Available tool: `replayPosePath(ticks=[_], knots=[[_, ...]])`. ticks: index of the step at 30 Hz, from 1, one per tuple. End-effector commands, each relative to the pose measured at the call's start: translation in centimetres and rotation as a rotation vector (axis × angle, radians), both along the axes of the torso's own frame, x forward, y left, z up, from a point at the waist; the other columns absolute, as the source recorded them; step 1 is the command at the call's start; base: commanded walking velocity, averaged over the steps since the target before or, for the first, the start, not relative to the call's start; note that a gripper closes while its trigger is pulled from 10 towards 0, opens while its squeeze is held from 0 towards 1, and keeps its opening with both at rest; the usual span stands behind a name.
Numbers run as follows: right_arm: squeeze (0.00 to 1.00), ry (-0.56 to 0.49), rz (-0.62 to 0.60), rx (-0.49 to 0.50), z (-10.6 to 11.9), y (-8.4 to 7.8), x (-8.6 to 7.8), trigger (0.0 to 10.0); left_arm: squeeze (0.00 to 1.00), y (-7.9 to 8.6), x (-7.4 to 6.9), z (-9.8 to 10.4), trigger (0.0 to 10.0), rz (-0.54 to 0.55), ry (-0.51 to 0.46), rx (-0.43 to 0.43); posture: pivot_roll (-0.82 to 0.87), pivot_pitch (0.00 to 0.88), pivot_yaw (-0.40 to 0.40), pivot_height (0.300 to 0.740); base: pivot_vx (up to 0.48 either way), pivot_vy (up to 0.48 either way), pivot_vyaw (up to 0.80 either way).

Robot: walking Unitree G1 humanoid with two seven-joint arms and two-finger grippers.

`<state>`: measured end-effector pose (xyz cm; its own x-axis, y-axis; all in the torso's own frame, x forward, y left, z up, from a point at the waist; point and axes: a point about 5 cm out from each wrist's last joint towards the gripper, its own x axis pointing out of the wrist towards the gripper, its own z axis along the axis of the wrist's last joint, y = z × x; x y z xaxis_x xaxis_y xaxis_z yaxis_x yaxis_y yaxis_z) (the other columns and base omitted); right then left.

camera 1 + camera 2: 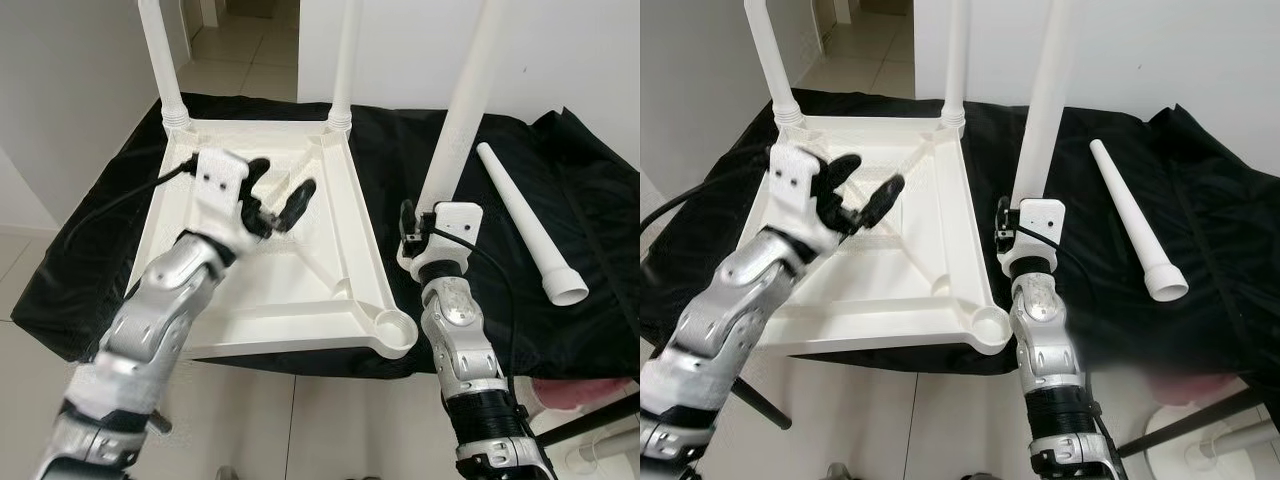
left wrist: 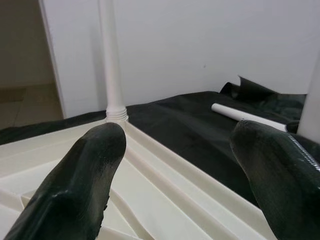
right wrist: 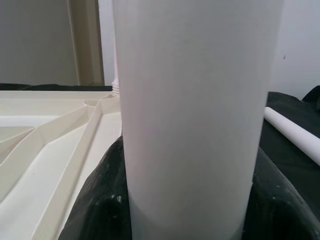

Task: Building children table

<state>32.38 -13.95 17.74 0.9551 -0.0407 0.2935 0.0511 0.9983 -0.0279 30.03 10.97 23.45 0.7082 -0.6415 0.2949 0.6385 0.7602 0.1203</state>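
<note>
The white children's table top point(image 1: 300, 290) lies upside down on a black cloth. Two white legs point(image 1: 160, 60) point(image 1: 347, 60) stand screwed into its far corners. My right gripper point(image 1: 428, 215) is shut on a third leg point(image 1: 455, 130) and holds it upright just right of the table top, behind the empty near-right socket point(image 1: 393, 328). In the right wrist view that leg point(image 3: 192, 110) stands between the black fingers. My left gripper point(image 1: 284, 180) hovers open over the ribbed underside, holding nothing. A fourth leg point(image 1: 525, 220) lies loose on the cloth at the right.
The black cloth point(image 1: 590, 200) covers the work surface, whose near edge drops to a tiled floor point(image 1: 330, 420). A white wall point(image 1: 560, 50) stands behind, with a doorway at the far left. A white stand base point(image 1: 1220, 440) and a black rod sit at the bottom right.
</note>
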Motion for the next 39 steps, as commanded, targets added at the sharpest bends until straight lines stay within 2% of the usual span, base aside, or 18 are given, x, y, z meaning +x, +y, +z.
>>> replayPosePath(ticks=[1, 3, 7, 8, 10, 12, 15, 16, 19, 22, 24, 26, 28, 29, 30, 33, 36, 39], knots=[[0.00, -0.012, 0.001, -0.003, 0.2, -0.1, -0.2, 10.0, 0.00, -0.3, -1.0, 0.1, 10.0, -0.116, 0.001, 0.029, 0.01, 0.053, -0.032, 0.740, 0.000, 0.000, 0.00], [0.00, -0.018, -0.004, -0.013, 0.4, -0.3, -0.4, 10.0, 0.00, 0.2, -2.6, -0.5, 10.0, -0.178, 0.028, 0.072, 0.01, 0.055, -0.029, 0.740, 0.000, 0.000, 0.00], [0.00, -0.027, 0.003, -0.005, 0.5, -0.3, -0.5, 10.0, 0.00, 0.8, -3.3, -0.6, 10.0, -0.175, 0.010, 0.088, 0.01, 0.059, -0.029, 0.740, 0.000, 0.000, 0.00], [0.00, -0.028, 0.006, 0.000, 0.5, -0.2, -0.6, 10.0, 0.00, 1.0, -3.5, -0.9, 10.0, -0.192, 0.052, 0.048, 0.01, 0.060, -0.030, 0.740, 0.000, 0.000, 0.00], [0.00, -0.025, 0.019, 0.002, 0.4, 0.3, -0.7, 10.0, 0.00, 1.1, -3.9, -1.3, 10.0, -0.214, 0.094, 0.030, 0.01, 0.061, -0.032, 0.740, 0.000, 0.000, 0.00], [0.00, -0.025, 0.019, 0.002, 0.4, 0.3, -0.7, 10.0, 0.00, 1.1, -3.9, -1.3, 10.0, -0.214, 0.094, 0.030, 0.01, 0.061, -0.032, 0.740, 0.000, 0.000, 0.00], [0.00, -0.025, 0.042, 0.010, 0.4, 1.0, -0.8, 10.0, 0.00, 1.2, -5.7, -2.5, 10.0, -0.285, 0.175, 0.038, 0.01, 0.061, -0.033, 0.740, 0.000, 0.000, 0.00], [0.00, -0.025, 0.042, 0.010, 0.4, 1.0, -0.8, 10.0, 0.00, 1.2, -5.7, -2.5, 10.0, -0.285, 0.175, 0.038, 0.01, 0.061, -0.033, 0.740, 0.000, 0.000, 0.00], [0.00, -0.027, 0.034, 0.007, 0.5, 0.6, -0.7, 10.0, 0.00, 2.1, -6.9, -3.0, 10.0, -0.363, 0.274, 0.025, 0.01, 0.060, -0.035, 0.740, 0.000, 0.000, 0.00], [0.00, -0.029, 0.029, 0.004, 0.6, 0.3, -0.7, 10.0, 0.00, 2.8, -8.4, -3.8, 10.0, -0.456, 0.330, 0.134, 0.01, 0.062, -0.033, 0.740, 0.000, 0.000, 0.00], [0.00, -0.028, 0.029, 0.001, 0.6, 0.3, -0.7, 10.0, 0.00, 3.0, -8.2, -3.9, 10.0, -0.440, 0.360, 0.118, 0.01, 0.064, -0.035, 0.740, 0.000, 0.000, 0.00], [0.00, -0.027, 0.029, -0.001, 0.6, 0.2, -0.7, 10.0, 0.00, 2.9, -8.2, -4.0, 10.0, -0.442, 0.360, 0.145, 0.01, 0.063, -0.038, 0.740, 0.000, 0.000, 0.00], [0.00, -0.025, 0.031, -0.004, 0.6, 0.3, -0.8, 10.0, 0.00, 2.2, -9.0, -5.0, 10.0, -0.483, 0.389, 0.236, 0.01, 0.066, -0.035, 0.740, 0.000, 0.000, 0.00], [0.00, -0.025, 0.031, -0.004, 0.6, 0.3, -0.8, 10.0, 0.00, 2.2, -9.0, -5.0, 10.0, -0.483, 0.389, 0.236, 0.01, 0.066, -0.035, 0.740, 0.000, 0.000, 0.00], [0.00, -0.025, 0.034, -0.005, 0.6, 0.3, -0.8, 10.0, 0.00, 1.5, -9.7, -5.7, 10.0, -0.514, 0.392, 0.303, 0.01, 0.068, -0.038, 0.740, 0.000, 0.000, 0.00], [0.00, -0.024, 0.034, -0.005, 0.5, 0.4, -0.8, 10.0, 0.00, 1.0, -9.8, -6.3, 10.0, -0.516, 0.376, 0.344, 0.01, 0.070, -0.036, 0.740, 0.000, 0.000, 0.00], [0.00, -0.026, 0.033, -0.009, 0.6, 0.4, -0.8, 10.0, 0.00, 0.3, -9.3, -7.4, 10.0, -0.471, 0.380, 0.409, 0.00, 0.073, -0.036, 0.740, 0.000, 0.000, 0.00], [0.00, -0.026, 0.033, -0.010, 0.6, 0.4, -0.8, 10.0, 0.00, 0.2, -9.2, -7.4, 10.0, -0.466, 0.382, 0.412, 0.00, 0.073, -0.036, 0.740, 0.000, 0.000, 0.00]])
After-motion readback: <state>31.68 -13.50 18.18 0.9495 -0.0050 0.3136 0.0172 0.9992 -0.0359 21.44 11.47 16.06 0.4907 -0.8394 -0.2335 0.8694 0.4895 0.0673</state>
